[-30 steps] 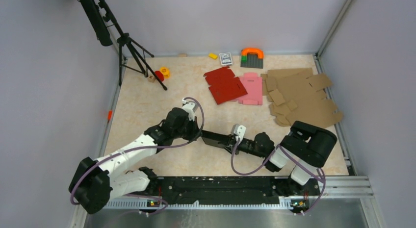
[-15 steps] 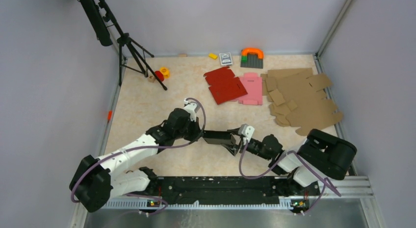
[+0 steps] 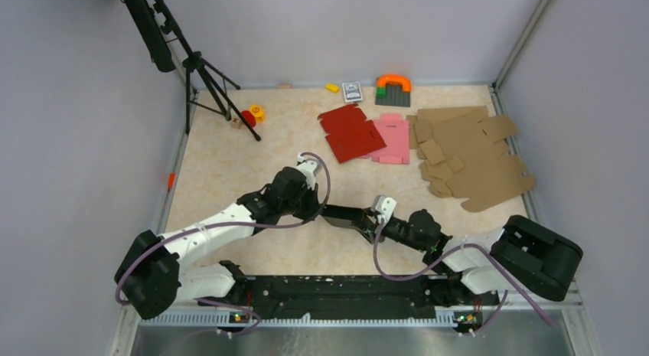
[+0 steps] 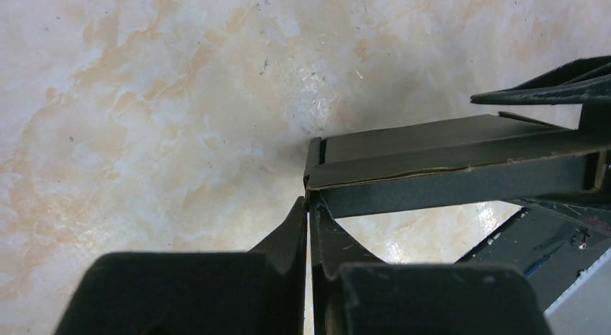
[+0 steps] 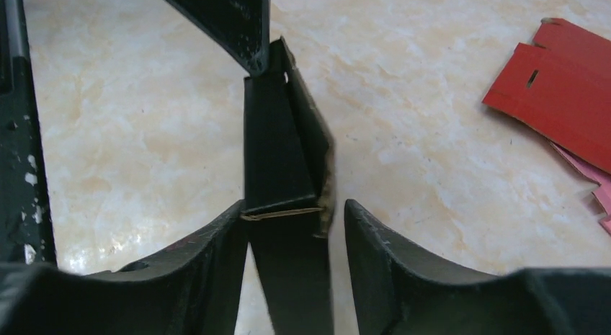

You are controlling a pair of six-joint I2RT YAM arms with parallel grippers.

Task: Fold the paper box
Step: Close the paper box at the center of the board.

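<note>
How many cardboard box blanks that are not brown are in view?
3: the black paper box at the near middle, the red blank at the far side, the pink blank touching its right side. More may lie hidden underneath.

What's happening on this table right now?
Two robot arms are folding a black paper box. The left gripper is shut on one corner. The right gripper straddles the other end, open, not clamping. A red blank, a pink blank and brown blanks lie farther back.

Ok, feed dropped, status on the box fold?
Left gripper shut on paper box end. Right gripper jaws open around other end. Red blank lies apart.
</note>
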